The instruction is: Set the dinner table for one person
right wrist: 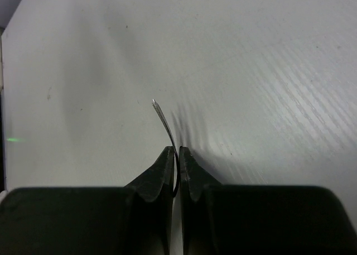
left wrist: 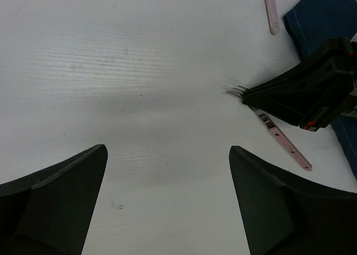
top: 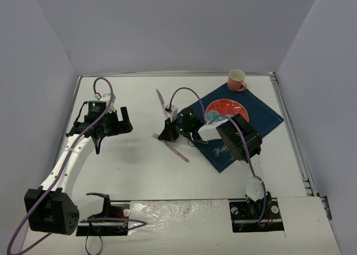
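Observation:
A fork with a pink handle lies slanted on the white dinner table, left of the navy lettered cloth. My right gripper is shut on the fork near its tines; in the right wrist view the thin metal curves out between the closed fingertips. The left wrist view shows the fork under the right gripper. A knife lies behind it. A red plate sits on the cloth, with a pink cup at its far corner. My left gripper is open and empty over bare table.
The knife's pink handle shows at the top of the left wrist view, beside the cloth's edge. The table's metal rim runs along the right side. Grey walls enclose the table on three sides.

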Controlling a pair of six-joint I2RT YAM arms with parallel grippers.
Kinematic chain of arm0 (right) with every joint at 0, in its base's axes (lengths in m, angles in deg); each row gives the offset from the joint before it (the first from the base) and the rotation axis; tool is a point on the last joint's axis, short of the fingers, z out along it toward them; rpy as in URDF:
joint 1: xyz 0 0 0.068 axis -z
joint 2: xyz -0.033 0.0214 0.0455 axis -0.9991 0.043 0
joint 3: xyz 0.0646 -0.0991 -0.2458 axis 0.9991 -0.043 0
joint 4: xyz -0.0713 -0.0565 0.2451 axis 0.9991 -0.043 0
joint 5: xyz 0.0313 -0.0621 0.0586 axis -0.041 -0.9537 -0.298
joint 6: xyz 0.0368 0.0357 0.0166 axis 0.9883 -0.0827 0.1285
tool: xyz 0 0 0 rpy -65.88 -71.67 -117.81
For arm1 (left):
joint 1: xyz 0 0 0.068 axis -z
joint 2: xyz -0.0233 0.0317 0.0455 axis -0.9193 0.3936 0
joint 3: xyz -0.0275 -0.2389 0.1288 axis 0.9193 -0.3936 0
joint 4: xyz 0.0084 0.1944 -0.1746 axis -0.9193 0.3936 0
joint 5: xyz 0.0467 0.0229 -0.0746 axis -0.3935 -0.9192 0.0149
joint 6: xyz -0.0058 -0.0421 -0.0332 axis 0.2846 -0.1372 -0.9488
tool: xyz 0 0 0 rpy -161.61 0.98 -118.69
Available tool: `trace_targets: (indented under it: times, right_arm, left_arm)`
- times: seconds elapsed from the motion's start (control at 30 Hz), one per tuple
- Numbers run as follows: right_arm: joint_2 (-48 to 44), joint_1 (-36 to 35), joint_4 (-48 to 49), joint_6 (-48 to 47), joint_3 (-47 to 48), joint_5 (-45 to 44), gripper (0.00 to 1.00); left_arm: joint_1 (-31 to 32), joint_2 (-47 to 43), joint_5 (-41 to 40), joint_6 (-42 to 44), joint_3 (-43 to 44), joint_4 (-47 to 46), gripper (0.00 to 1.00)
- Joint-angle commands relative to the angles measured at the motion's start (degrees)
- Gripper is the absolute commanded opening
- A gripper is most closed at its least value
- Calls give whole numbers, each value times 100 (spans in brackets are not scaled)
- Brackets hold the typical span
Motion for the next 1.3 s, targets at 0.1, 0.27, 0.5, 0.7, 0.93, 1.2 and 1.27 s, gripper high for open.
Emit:
trace_targets:
  times: [0.1,0.27,0.5,0.7,0.93,1.2,1.27]
  right_arm:
    - [-40,103,2612,2278,-503,1299,0]
    - [26,227,5433,4631,-932,1639,0]
    - [-81,243,6878,5885,-939,1573,0]
    - [-358,243,6805,5852,-905,1568,0]
    - [-529,243,6854,5866,-844,1567,0]
    - [-731,237,6851,5832,-718,1564,0]
    - [-770,242,6832,5826,-668,1580,0]
  left_arm:
    - [435,-62,682,-806,-528,-1370,87]
    - [666,-447,977,-1298,-1147,-2574,81]
    - [1159,-605,1055,-1149,-1220,-3260,71]
    - [1185,-417,1033,-1220,-1225,-3206,66]
    - [1185,-207,842,-1387,-1258,-3199,63]
    - [1185,63,1054,-1697,-1281,-3570,56]
    - [1183,102,1097,-1742,-1269,-3640,55]
